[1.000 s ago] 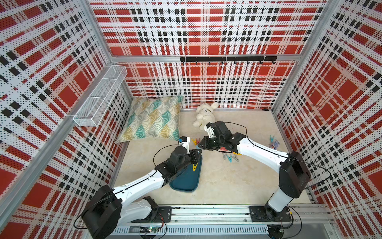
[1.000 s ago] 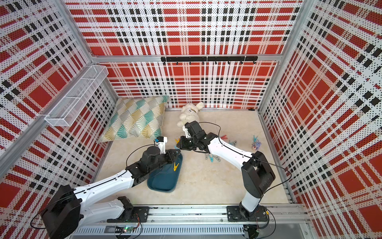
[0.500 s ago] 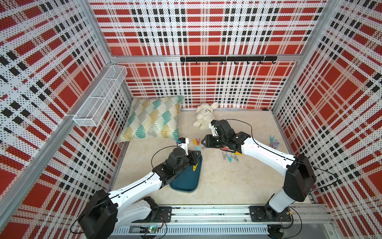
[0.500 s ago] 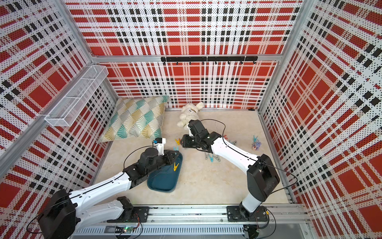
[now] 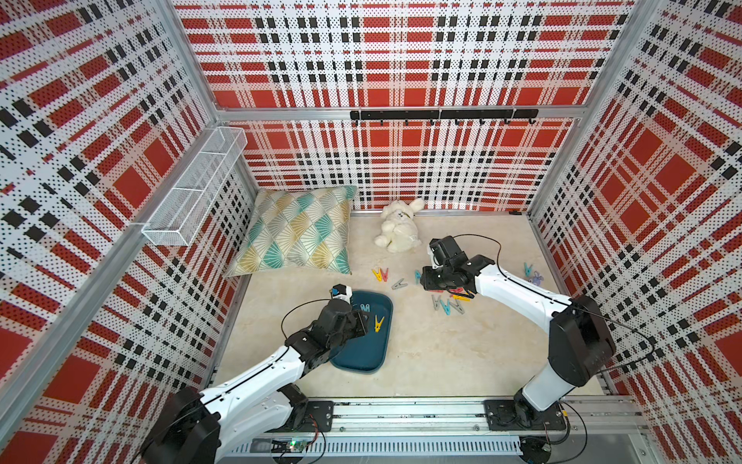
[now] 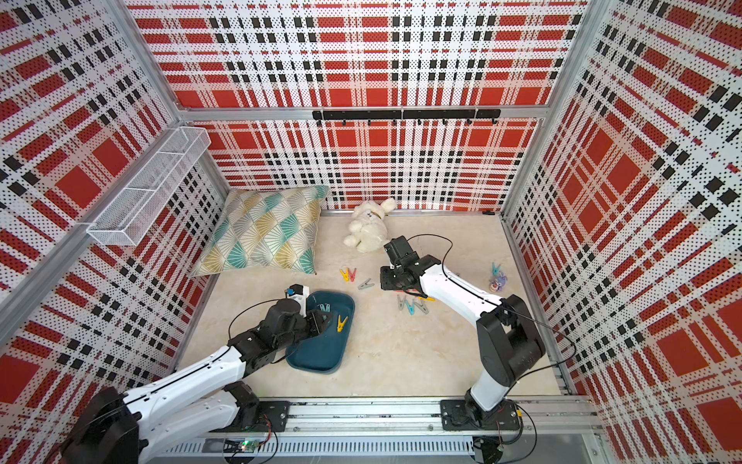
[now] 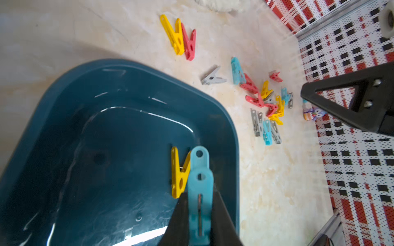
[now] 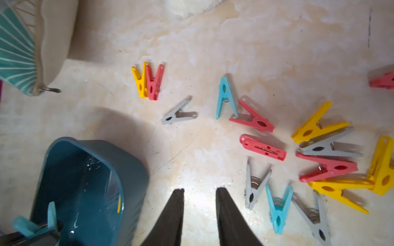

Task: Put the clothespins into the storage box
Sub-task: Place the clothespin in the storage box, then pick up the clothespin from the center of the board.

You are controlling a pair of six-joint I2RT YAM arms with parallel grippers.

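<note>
The storage box point(image 5: 373, 353) point(image 6: 321, 357) is a dark teal tray on the floor, with a yellow clothespin point(image 5: 378, 323) point(image 7: 179, 172) lying inside. My left gripper point(image 7: 199, 197) hovers over the box point(image 7: 106, 127), shut on a light blue clothespin point(image 7: 200, 185) that sticks out past the fingertips. My right gripper point(image 8: 199, 191) hangs open above bare floor between the box point(image 8: 85, 170) and a pile of clothespins point(image 8: 319, 153) point(image 5: 445, 305), holding nothing. A yellow and red pair point(image 5: 380, 274) and a grey clothespin point(image 5: 398, 284) lie apart from the pile.
A patterned pillow point(image 5: 297, 233) and a white plush rabbit point(image 5: 397, 229) sit at the back. A small toy point(image 5: 536, 277) and a blue peg point(image 5: 528, 268) lie by the right wall. A white wire basket point(image 5: 192, 189) hangs on the left wall.
My right gripper has drawn away from the far end of the box, rightward to the pile. My left gripper has moved down and toward the front over the box, still holding the blue clothespin.
</note>
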